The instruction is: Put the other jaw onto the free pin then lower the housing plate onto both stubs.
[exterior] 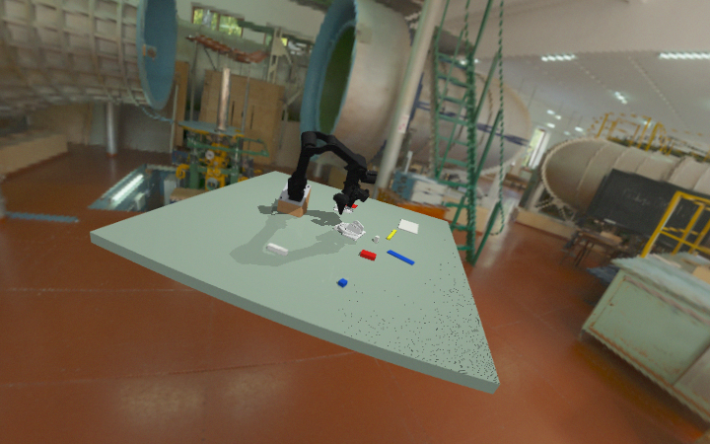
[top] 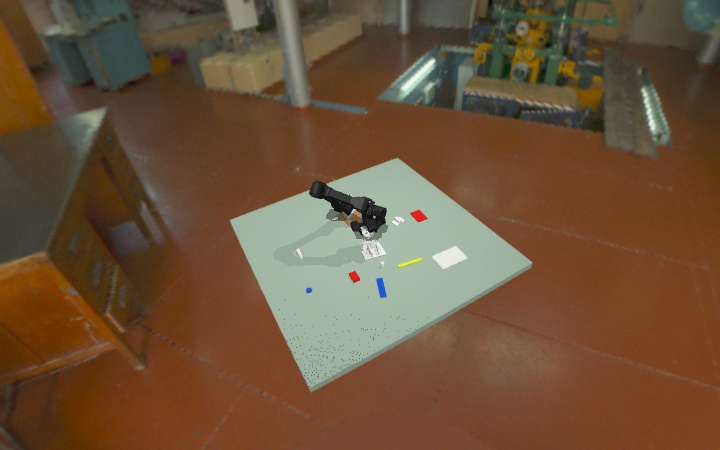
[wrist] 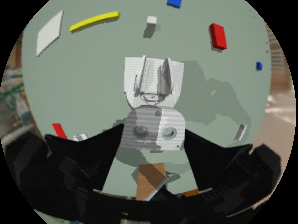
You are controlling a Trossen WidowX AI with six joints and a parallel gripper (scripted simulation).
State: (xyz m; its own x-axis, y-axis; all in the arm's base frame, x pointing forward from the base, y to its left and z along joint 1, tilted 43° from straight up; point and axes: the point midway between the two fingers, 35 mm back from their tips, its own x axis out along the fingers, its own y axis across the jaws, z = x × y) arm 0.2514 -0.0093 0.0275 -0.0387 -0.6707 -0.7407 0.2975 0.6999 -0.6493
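Observation:
The base [top: 373, 256] [exterior: 345, 234] [wrist: 129, 65] lies on the table. Two upright jaws, a left jaw [wrist: 142, 75] and a right jaw [wrist: 167, 75], stand side by side on it, with gear-like shapes at their near ends. Whether the teeth mesh or both jaws sit fully on their pins cannot be told. My gripper [top: 366, 232] [exterior: 341, 211] [wrist: 153, 129] is shut on the housing plate [wrist: 154, 120], a pale plate with two round holes. The plate is held above the table at the base's near rounded end, overlapping that end in the wrist view. The stubs are not clearly visible.
Beyond the base are a small white block [top: 381, 264] [exterior: 376, 239] [wrist: 151, 21], a yellow bar [top: 409, 262] [wrist: 95, 21], a red block [top: 354, 276] [wrist: 218, 36] and a blue bar [top: 381, 287] [exterior: 400, 257]. A white sheet [top: 449, 257] lies farther out. A small white part [top: 397, 220] lies beside the arm.

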